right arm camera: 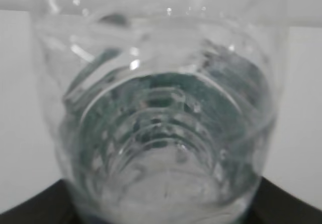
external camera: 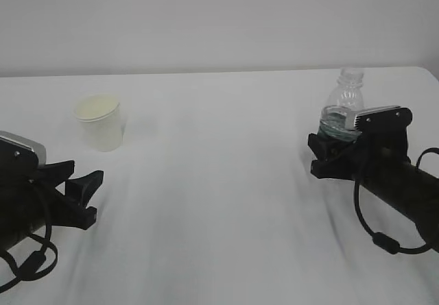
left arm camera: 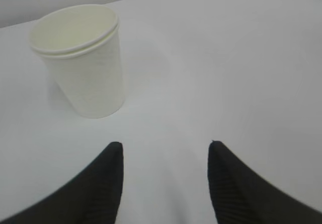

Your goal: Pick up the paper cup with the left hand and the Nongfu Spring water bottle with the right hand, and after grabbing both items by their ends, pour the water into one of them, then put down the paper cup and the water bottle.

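The white paper cup (external camera: pixel 101 122) stands upright on the table at the back left, and it sits at the upper left of the left wrist view (left arm camera: pixel 80 58). My left gripper (external camera: pixel 89 192) is open and empty a short way in front of the cup, with only bare table between its fingertips (left arm camera: pixel 166 146). The clear Nongfu Spring water bottle (external camera: pixel 350 89) stands upright at the right, capless and without a label. My right gripper (external camera: pixel 322 155) is closed around its lower body. The bottle (right arm camera: pixel 161 108) fills the right wrist view, with a dark finger (right arm camera: pixel 287 204) at each lower corner.
A white table (external camera: pixel 219 181) runs to a pale wall at the back. Black cables hang from both arms near the front corners.
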Robot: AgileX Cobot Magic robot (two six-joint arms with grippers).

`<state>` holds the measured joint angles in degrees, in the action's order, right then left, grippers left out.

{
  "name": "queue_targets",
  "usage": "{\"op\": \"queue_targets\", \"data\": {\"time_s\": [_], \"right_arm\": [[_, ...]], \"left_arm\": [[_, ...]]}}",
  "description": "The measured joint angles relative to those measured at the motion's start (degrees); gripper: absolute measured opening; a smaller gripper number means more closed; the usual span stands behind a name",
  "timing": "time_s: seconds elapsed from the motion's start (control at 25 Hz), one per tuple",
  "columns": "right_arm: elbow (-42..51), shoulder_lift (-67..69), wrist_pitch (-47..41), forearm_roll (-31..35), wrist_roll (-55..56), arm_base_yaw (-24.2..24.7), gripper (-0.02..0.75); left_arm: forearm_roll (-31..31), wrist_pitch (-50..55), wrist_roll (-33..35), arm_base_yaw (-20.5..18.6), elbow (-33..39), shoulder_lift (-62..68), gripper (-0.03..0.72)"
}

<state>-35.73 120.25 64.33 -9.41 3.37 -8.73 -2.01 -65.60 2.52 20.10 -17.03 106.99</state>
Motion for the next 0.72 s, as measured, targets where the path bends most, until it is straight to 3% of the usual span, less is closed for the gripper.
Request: {"op": "queue_targets", "data": {"time_s": [0.72], "right_arm": [[12.92, -14.54, -0.22, -4.35, -2.25, 0.00, 0.407]], "left_arm": [[2.01, 0.00, 0.00, 0.00, -0.10, 0.00, 0.347]]}}
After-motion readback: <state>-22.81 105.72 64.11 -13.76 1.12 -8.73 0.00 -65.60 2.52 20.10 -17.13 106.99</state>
